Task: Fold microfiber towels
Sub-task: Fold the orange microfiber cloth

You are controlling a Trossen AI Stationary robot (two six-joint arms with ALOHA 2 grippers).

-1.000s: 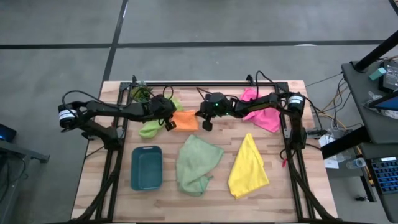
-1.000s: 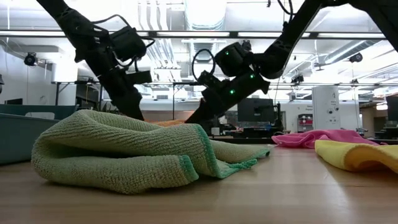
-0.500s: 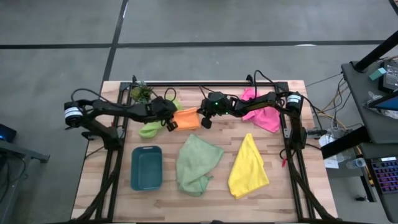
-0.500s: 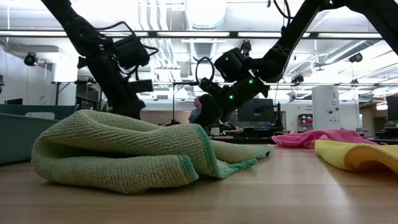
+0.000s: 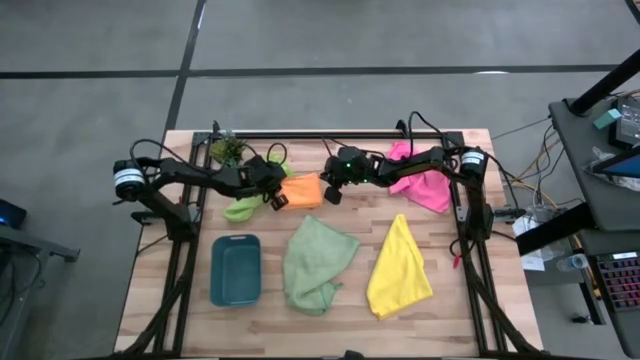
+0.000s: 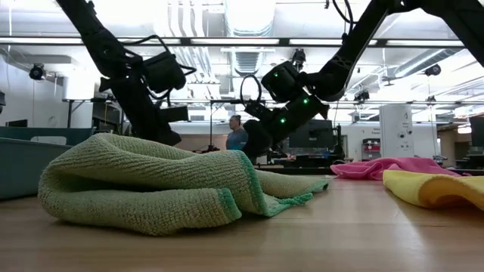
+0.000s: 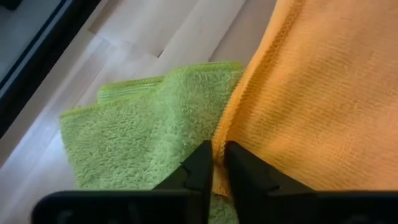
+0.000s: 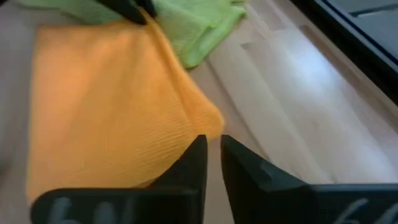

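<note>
- Orange towel (image 5: 300,190) lies at the table's (image 5: 470,310) far middle.
- Left gripper (image 5: 273,200) at its left edge; right gripper (image 5: 331,193) at its right edge.
- Teal tray (image 5: 236,268), sage towel (image 5: 318,262), yellow towel (image 5: 401,268) lie nearer.

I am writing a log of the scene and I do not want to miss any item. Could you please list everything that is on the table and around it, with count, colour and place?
orange towel: one, orange, far middle of the table, between both grippers
lime green towel: one, lime green, left of the orange towel, partly under it
pink towel: one, pink, far right
pale sage green towel: one, sage green, crumpled, near middle
yellow towel: one, yellow, near right
tray: one, teal, near left
potted plant: one, green, far left corner
person: one, in the room behind
left gripper: fingers pinching the orange towel's left edge
right gripper: fingers just parted at its right corner
</note>
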